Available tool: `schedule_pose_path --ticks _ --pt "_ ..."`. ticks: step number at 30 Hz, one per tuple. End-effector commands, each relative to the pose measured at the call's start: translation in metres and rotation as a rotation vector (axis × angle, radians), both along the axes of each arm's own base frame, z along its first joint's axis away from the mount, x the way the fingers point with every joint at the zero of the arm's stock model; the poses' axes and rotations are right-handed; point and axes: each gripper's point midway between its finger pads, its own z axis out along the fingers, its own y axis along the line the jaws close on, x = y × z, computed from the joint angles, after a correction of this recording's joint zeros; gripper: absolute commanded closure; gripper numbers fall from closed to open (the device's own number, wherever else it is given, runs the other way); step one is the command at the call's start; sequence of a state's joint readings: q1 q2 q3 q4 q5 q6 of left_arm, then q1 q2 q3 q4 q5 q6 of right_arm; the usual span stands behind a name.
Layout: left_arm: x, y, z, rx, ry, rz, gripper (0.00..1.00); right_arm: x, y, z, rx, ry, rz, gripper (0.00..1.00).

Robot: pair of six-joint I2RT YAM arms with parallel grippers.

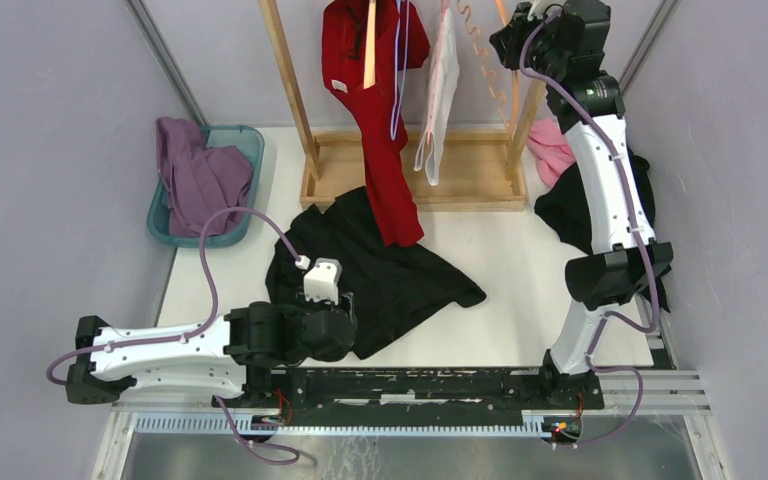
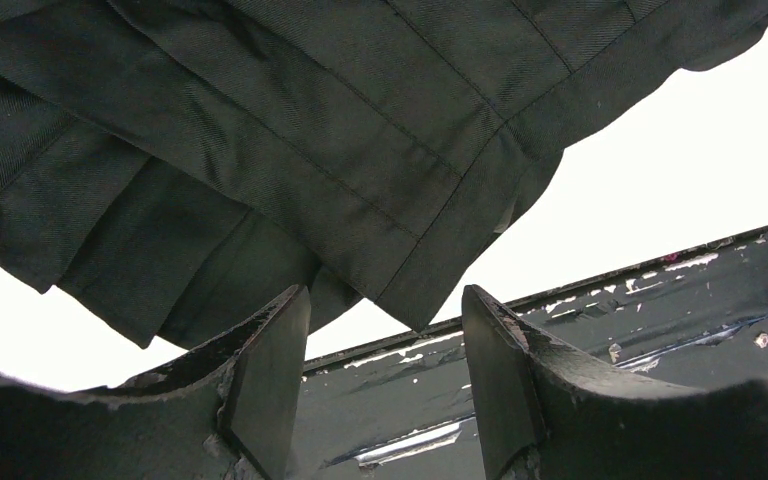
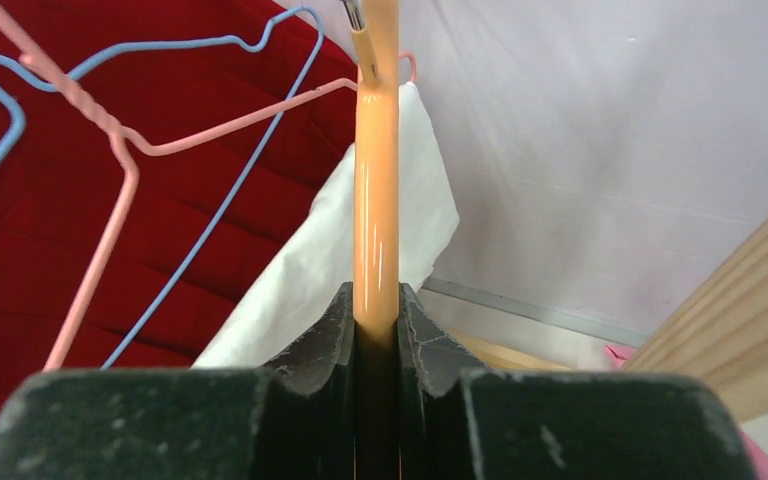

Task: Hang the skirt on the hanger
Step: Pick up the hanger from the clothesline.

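The black pleated skirt (image 1: 390, 270) lies crumpled on the white table in front of the rack. In the left wrist view its hem (image 2: 310, 130) hangs just beyond my fingertips. My left gripper (image 1: 340, 322) (image 2: 385, 300) is open and empty at the skirt's near-left edge, with no cloth between the jaws. My right gripper (image 1: 512, 42) (image 3: 377, 295) is raised at the top right of the rack and is shut on an orange hanger (image 3: 377, 200), which also shows in the top view (image 1: 508, 85).
A wooden rack (image 1: 410, 185) holds a red garment (image 1: 385, 150), a white garment (image 1: 438, 90), and blue (image 3: 210, 215) and pink (image 3: 110, 250) wire hangers. A teal basket (image 1: 250, 135) with purple cloth stands at the left. Pink cloth (image 1: 552, 150) and black cloth (image 1: 560, 210) lie at the right. A black rail (image 2: 610, 310) runs along the near edge.
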State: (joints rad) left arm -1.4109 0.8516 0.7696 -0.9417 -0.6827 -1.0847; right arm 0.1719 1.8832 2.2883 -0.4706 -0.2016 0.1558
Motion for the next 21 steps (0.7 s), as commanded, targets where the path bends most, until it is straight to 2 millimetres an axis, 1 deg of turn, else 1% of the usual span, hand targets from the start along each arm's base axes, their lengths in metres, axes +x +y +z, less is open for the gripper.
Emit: schedule_pose_path --ticks 1,4,7,9,10,16,21 --pt "0.006 0.001 0.010 -0.055 -0.029 0.059 0.36 -0.047 -0.011 0.105 0.056 -0.291 -0.012 0.98" --pt "0.007 0.002 0.011 -0.063 -0.032 0.063 0.36 -0.064 -0.015 0.121 0.070 -0.346 -0.018 0.98" --pt "0.007 0.002 0.011 -0.062 -0.034 0.064 0.36 -0.079 -0.018 0.133 0.077 -0.366 -0.017 0.98" --pt "0.007 0.001 0.011 -0.064 -0.034 0.064 0.36 -0.087 -0.019 0.133 0.069 -0.346 -0.017 0.98" --pt "0.007 0.001 0.011 -0.065 -0.033 0.064 0.36 -0.095 -0.021 0.134 0.065 -0.338 -0.021 0.98" --pt "0.006 -0.002 0.009 -0.067 -0.026 0.054 0.36 -0.140 -0.038 0.112 0.038 -0.242 -0.073 0.98" --pt "0.006 -0.003 0.012 -0.072 -0.030 0.051 0.36 -0.173 -0.040 0.100 0.021 -0.192 -0.049 0.98"
